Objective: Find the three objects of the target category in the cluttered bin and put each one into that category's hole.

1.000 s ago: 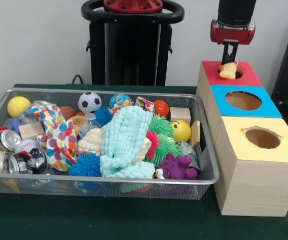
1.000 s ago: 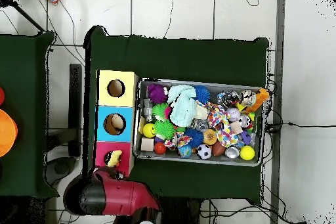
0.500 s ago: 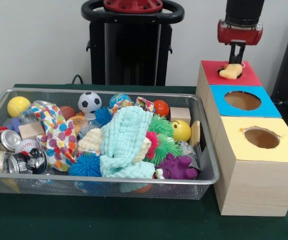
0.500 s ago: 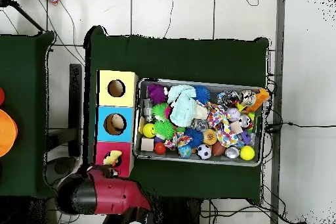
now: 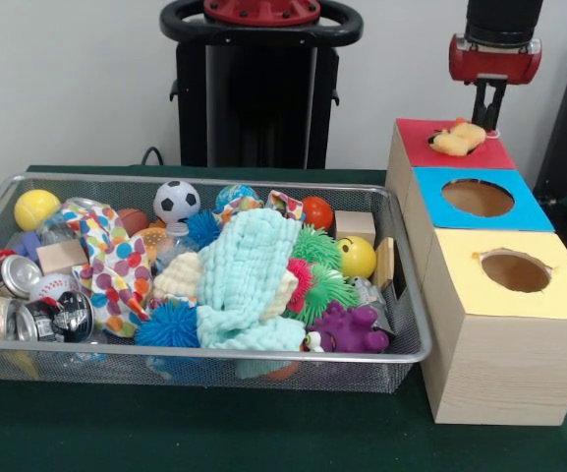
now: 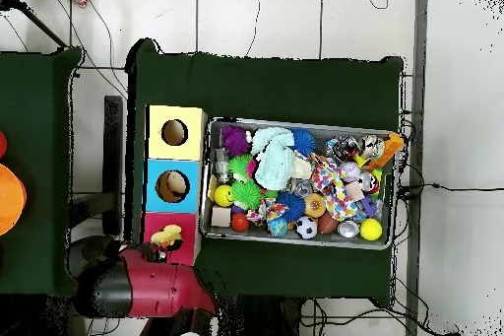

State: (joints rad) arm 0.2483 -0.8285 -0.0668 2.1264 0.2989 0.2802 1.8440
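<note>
above the far box, the black two-fingered hand (image 5: 489, 102) seems to hold the plush's white loop; how wide it stands i cannot tell. just below it a small pale yellow plush animal (image 5: 458, 139) lies across the round red-surround hole (image 5: 450, 145). left of the boxes, the wide silver wire mesh basket (image 5: 96, 360) sits on the green bench (image 5: 214, 428).

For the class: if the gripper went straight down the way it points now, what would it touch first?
Probably the back edge of the red-surround box, just behind the pale yellow plush lying over its hole; the gripper hangs slightly to one side, though depth is unclear.
</note>
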